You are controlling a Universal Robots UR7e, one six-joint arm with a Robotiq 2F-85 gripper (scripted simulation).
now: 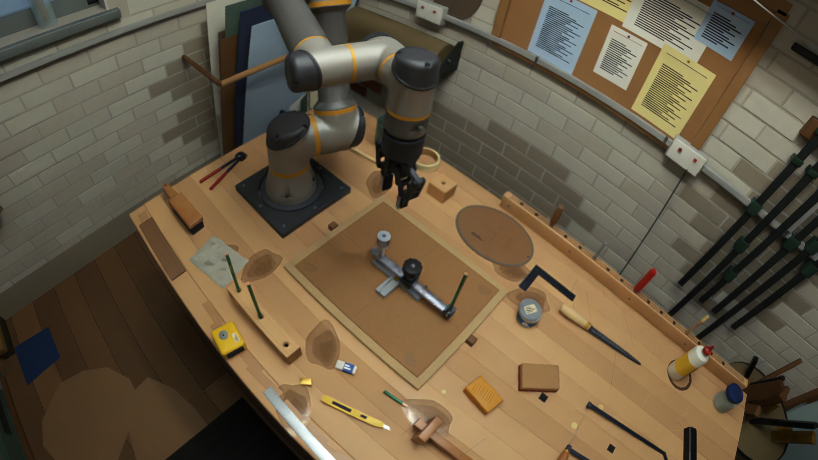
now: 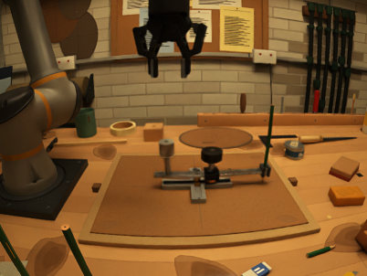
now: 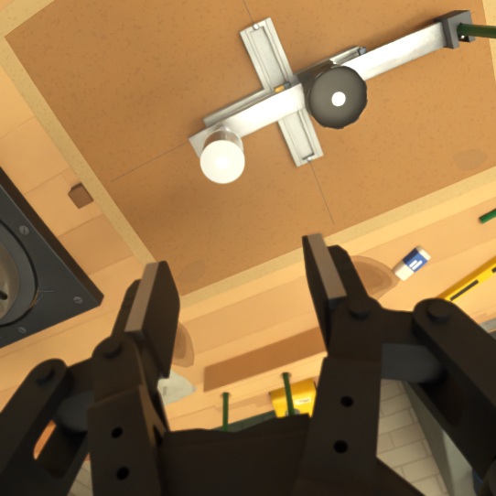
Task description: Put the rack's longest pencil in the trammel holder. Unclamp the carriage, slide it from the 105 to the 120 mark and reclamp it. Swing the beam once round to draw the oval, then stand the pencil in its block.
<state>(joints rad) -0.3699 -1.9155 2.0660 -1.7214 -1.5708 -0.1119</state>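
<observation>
On the brown drawing board in the middle of the bench lies the metal trammel, a cross-shaped base with a beam over it. A green pencil stands upright in the holder at the beam's end. The black clamp knob sits on the carriage near the cross, and a grey cylindrical handle stands at the beam's other end. The wooden rack at the bench's left edge holds two shorter green pencils. A small wooden block sits behind the board. My gripper hangs high above the board's far edge, open and empty.
The robot's base plate lies just left of the board's far corner. An oval template lies right of the board, with a tape roll and green cup behind. An eraser, loose pencil and knife lie along the near edge.
</observation>
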